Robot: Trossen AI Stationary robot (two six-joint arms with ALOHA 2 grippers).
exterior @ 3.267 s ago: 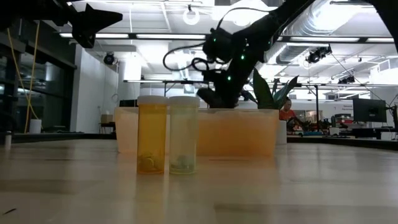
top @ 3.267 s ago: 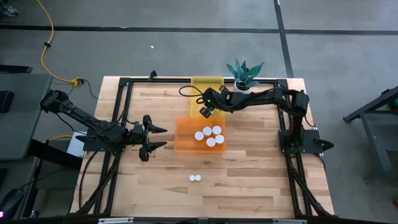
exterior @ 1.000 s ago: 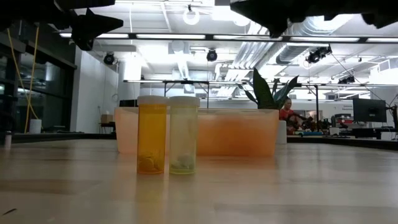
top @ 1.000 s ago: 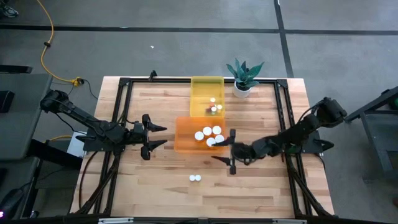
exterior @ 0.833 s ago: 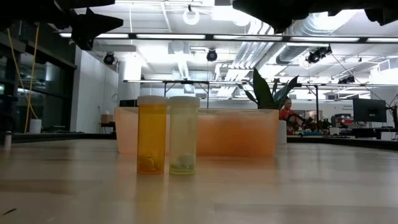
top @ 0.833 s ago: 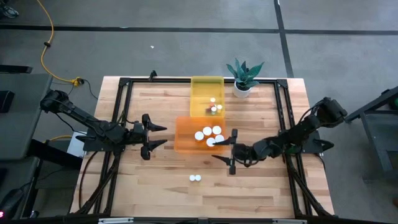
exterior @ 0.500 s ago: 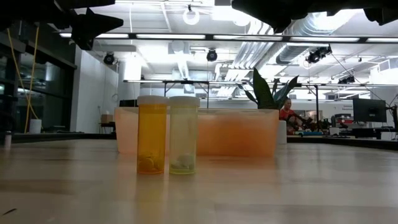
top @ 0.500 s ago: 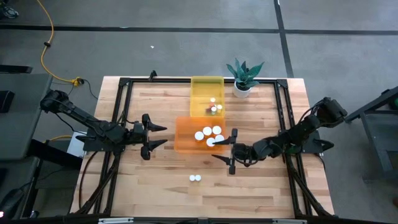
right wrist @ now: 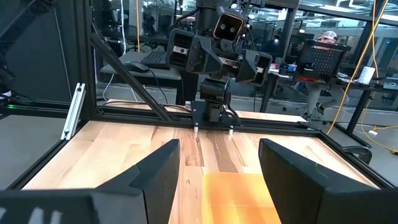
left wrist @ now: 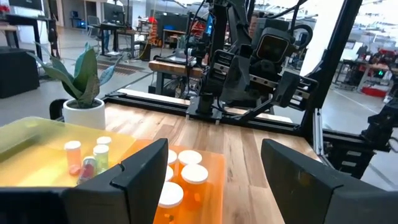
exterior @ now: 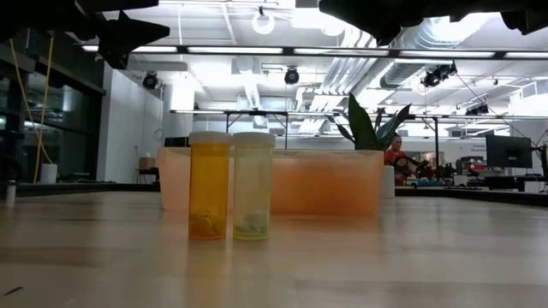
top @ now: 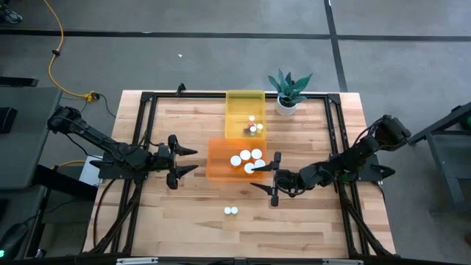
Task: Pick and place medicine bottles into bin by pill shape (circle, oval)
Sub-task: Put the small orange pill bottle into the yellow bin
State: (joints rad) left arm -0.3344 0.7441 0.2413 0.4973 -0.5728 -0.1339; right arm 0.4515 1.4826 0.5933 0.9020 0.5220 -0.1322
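Note:
Two medicine bottles [top: 231, 211] stand upright on their bases near the table's front edge: one orange [exterior: 210, 186], one pale yellow-green [exterior: 253, 186], both with white caps. The orange bin [top: 221, 168] at mid-table holds several white-capped bottles [left wrist: 186, 177]. The yellow bin [top: 244, 103] behind it holds a few small bottles [left wrist: 87, 158]. My left gripper [top: 194, 162] hovers open to the left of the orange bin. My right gripper [top: 256, 177] hovers open at that bin's near right corner. Both are held level above the table with nothing between their fingers.
A potted plant [top: 288, 92] stands at the far edge, right of the yellow bin. A black frame [top: 147, 97] runs round the table. Bare wood lies around the two standing bottles and to the right of the bins.
In the last second nothing has visibly moved. A few seconds ago my right gripper was over the yellow bin. Since then it has drawn back toward the table's near right, beside the orange bin.

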